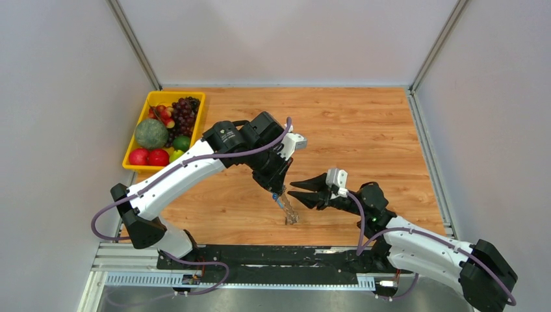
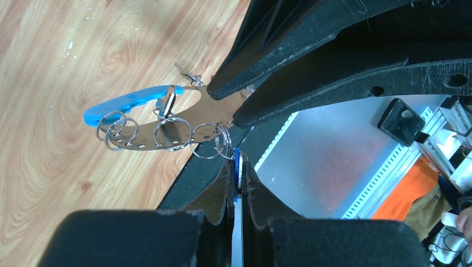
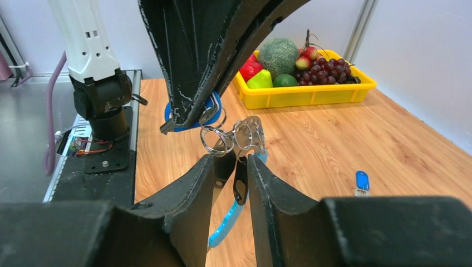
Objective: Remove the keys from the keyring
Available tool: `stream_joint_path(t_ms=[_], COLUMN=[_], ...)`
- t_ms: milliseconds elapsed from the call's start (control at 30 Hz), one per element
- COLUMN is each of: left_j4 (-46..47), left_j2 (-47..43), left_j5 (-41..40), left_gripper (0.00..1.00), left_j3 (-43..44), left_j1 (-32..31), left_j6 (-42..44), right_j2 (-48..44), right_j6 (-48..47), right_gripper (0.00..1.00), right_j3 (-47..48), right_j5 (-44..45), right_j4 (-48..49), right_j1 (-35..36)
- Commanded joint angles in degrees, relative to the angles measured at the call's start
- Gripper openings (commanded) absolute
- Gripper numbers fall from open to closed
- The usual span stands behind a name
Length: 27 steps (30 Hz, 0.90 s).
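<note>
Left pincer (image 2: 238,171) is clamped tight on a blue key (image 2: 237,158), and the keyring (image 2: 131,103) hangs right off its tips. Right pincer (image 3: 231,161) has a finger on either side of the keyring's near end. Honestly can't tell if it's actually gripping.

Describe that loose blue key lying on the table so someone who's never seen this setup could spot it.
Start at the yellow fruit tray on the wooden table. On bare wood nearer the right wrist camera lies a small blue-headed key. It alone lies flat and loose, well apart from the keyring, which is held up in the air.
</note>
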Motion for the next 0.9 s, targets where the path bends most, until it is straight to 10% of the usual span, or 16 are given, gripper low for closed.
stream_joint_path(t_ms=[0,867], left_j4=[1.2,1.1], left_j2=[-1.5,-0.4], left_j5=[0.8,0.3], left_gripper=[0.0,0.0], left_j3=[1.3,2.3], left_j1=[-0.1,-0.9], left_j6=[0.7,1.1], right_j2=[0.5,3.6], right_j6=[2.4,3.1], right_gripper=[0.33,0.17], right_j3=[1.9,3.2], right_j5=[-2.8,-6.3], right_j4=[4.4,6.8], right_j1=[0.0,0.1])
